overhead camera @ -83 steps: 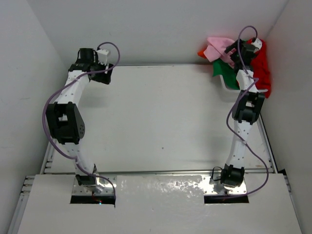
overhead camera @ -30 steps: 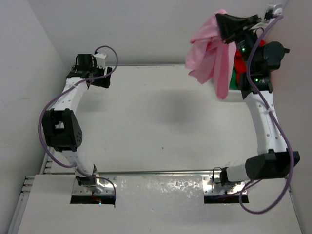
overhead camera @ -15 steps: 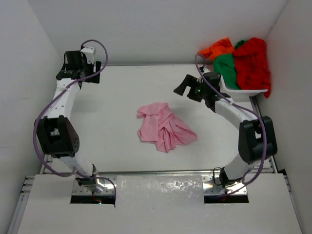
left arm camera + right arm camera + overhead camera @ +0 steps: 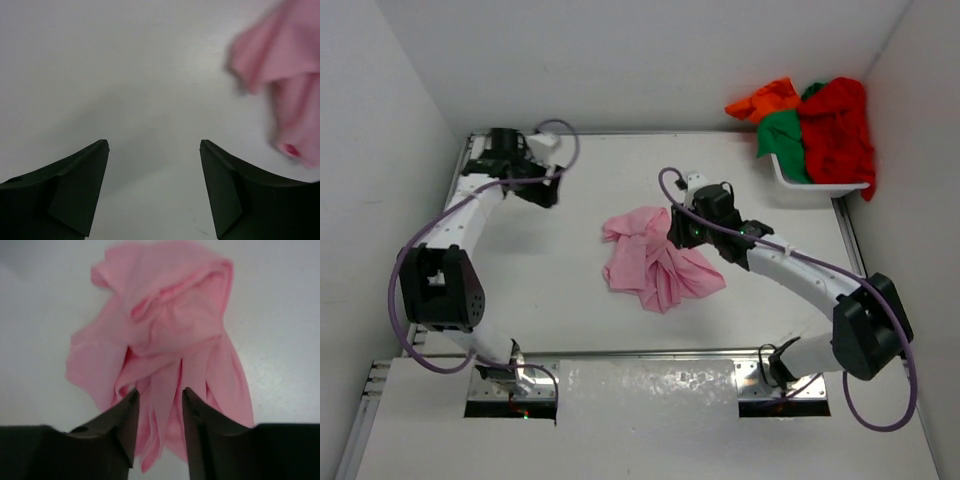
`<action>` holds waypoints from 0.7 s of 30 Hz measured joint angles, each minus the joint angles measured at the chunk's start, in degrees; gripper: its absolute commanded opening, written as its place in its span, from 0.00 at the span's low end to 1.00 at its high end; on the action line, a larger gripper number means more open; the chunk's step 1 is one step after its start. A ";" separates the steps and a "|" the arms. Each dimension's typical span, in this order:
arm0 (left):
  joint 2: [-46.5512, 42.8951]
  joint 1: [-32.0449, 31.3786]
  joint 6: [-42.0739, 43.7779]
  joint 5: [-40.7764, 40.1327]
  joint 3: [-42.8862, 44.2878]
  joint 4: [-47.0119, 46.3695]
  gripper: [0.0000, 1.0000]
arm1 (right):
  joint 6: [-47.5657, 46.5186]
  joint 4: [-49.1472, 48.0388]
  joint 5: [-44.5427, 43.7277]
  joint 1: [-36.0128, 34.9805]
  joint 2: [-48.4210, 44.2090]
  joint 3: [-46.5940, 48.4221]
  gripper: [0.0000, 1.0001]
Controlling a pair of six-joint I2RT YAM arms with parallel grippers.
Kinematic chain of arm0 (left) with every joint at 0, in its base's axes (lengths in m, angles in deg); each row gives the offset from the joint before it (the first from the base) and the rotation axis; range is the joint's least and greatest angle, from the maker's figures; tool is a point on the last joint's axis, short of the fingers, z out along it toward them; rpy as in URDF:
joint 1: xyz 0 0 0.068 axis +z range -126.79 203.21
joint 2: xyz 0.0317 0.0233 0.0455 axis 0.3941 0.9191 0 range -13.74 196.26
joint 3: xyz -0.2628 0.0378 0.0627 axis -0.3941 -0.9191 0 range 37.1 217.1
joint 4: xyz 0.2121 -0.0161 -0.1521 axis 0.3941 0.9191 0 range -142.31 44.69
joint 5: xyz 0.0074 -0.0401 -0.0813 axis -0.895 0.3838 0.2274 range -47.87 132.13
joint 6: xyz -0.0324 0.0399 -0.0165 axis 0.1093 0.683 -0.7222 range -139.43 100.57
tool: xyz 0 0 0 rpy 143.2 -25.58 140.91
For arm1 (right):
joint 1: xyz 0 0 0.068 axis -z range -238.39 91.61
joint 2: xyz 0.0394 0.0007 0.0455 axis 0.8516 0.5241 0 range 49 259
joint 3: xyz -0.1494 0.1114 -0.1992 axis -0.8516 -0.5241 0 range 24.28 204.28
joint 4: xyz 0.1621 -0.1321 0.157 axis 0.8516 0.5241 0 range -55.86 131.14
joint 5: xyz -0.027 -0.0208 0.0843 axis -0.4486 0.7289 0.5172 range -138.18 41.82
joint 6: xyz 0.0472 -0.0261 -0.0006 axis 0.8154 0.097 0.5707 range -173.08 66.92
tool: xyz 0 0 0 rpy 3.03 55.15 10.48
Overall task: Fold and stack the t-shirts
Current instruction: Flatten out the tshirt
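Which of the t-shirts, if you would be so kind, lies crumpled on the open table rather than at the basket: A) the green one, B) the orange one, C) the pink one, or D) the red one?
C: the pink t-shirt lies crumpled on the table, while the red t-shirt, green t-shirt and orange t-shirt are heaped at the white basket in the far right corner.

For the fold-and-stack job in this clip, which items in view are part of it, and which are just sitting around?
Part of the job: pink t-shirt, crumpled mid-table; red t-shirt, green t-shirt and orange t-shirt, heaped in the far right corner.
Just there: white basket under that heap; table.
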 measured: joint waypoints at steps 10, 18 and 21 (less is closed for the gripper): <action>1.88 -22.62 1.36 10.08 -15.67 0.46 0.91 | 3.23 0.17 5.16 -2.03 3.23 -11.15 0.61; 9.64 -27.47 -3.32 6.21 -16.98 -6.71 0.52 | 7.91 -4.37 10.97 -2.25 11.89 -13.09 0.12; 11.78 -27.19 -5.11 8.02 -16.94 -7.21 0.00 | 8.48 -3.45 10.38 -2.25 11.52 -13.07 0.00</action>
